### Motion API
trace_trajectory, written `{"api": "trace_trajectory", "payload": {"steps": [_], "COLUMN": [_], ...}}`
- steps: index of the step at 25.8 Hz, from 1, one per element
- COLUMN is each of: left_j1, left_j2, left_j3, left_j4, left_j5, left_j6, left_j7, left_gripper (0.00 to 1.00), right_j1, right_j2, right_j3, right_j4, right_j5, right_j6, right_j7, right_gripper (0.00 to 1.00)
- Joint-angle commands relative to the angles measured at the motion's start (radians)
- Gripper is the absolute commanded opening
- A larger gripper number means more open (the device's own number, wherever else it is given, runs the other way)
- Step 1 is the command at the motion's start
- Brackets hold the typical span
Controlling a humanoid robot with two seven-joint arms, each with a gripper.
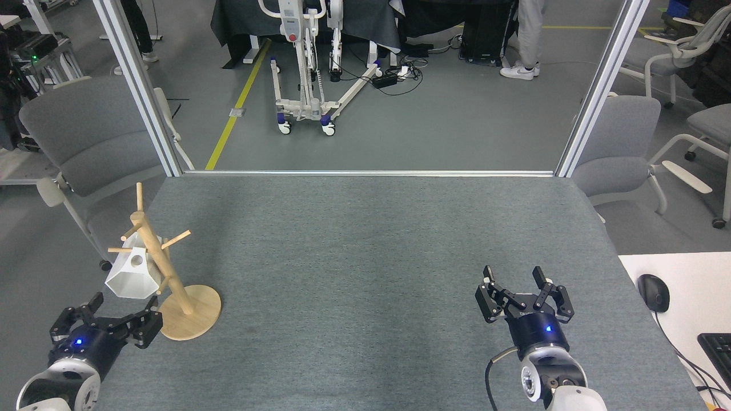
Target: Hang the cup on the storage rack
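Observation:
The white faceted cup (134, 275) hangs on its side against the left side of the wooden storage rack (165, 274), its tab with the round hole up by a short peg. The rack stands upright on its disc base at the table's left edge. My left gripper (123, 308) is open just below the cup, with nothing between its fingers. On the right side of the table my right gripper (522, 278) is open and holds nothing.
Grey felt covers the table (365, 257). Grey chairs (85, 142) stand beyond the left and right edges. A white desk with a mouse (654, 292) and a keyboard sits at the right.

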Motion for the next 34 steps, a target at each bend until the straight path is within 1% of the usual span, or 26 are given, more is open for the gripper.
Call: {"api": "trace_trajectory", "payload": {"steps": [1, 7, 11, 13, 17, 21, 22, 23, 24, 26, 28, 32, 34], "left_j1": [0.001, 0.002, 0.028, 0.038, 0.051, 0.039, 0.035, 0.027, 0.016, -0.008, -0.028, -0.070, -0.096], "left_j2": [-0.017, -0.063, -0.109, -0.147, -0.224, -0.319, -0.322, -0.324, -0.324, -0.322, -0.324, -0.324, -0.325], "left_j3": [0.000, -0.001, -0.004, -0.017, -0.055, -0.107, -0.141, -0.192, -0.258, -0.374, -0.462, -0.580, -0.600], "left_j4": [0.043, 0.115, 0.121, 0.110, 0.075, 0.005, -0.009, -0.017, -0.020, -0.017, -0.009, -0.020, -0.032], "left_j5": [0.001, 0.001, 0.001, 0.001, 0.001, 0.000, 0.001, 0.001, 0.001, 0.001, 0.001, 0.001, 0.001], "left_j6": [0.003, 0.000, -0.007, -0.010, -0.002, 0.003, 0.009, 0.029, 0.072, 0.184, 0.270, 0.380, 0.405], "left_j7": [0.015, 0.054, 0.084, 0.107, 0.153, 0.154, 0.156, 0.156, 0.156, 0.156, 0.156, 0.150, 0.140], "left_gripper": [0.98, 0.98, 0.98, 0.98, 0.98, 0.98, 0.98, 0.98, 0.98, 0.98, 0.98, 0.98, 0.98], "right_j1": [-0.001, -0.002, -0.002, -0.004, -0.016, -0.027, -0.031, -0.031, -0.031, -0.031, -0.033, -0.033, -0.033], "right_j2": [-0.002, -0.008, -0.008, 0.000, -0.008, -0.011, -0.011, -0.011, -0.011, -0.011, -0.011, -0.009, 0.001], "right_j3": [0.000, 0.000, 0.000, -0.002, 0.000, -0.002, -0.002, -0.002, -0.002, -0.003, -0.003, -0.005, -0.008], "right_j4": [0.004, 0.009, 0.009, 0.009, -0.003, 0.007, 0.006, 0.006, 0.006, 0.007, 0.007, 0.006, 0.010], "right_j5": [0.000, -0.001, -0.001, 0.002, 0.003, 0.005, 0.005, 0.003, 0.003, 0.006, 0.006, 0.006, 0.008], "right_j6": [0.000, 0.000, 0.000, 0.000, -0.006, -0.015, -0.015, -0.017, -0.017, -0.015, -0.015, -0.015, -0.006], "right_j7": [0.000, 0.000, 0.000, 0.000, 0.000, 0.001, 0.001, 0.003, 0.004, 0.006, 0.007, 0.007, 0.006], "right_gripper": [1.00, 1.00, 1.00, 1.00, 1.00, 1.00, 1.00, 1.00, 1.00, 1.00, 1.00, 1.00, 1.00]}}
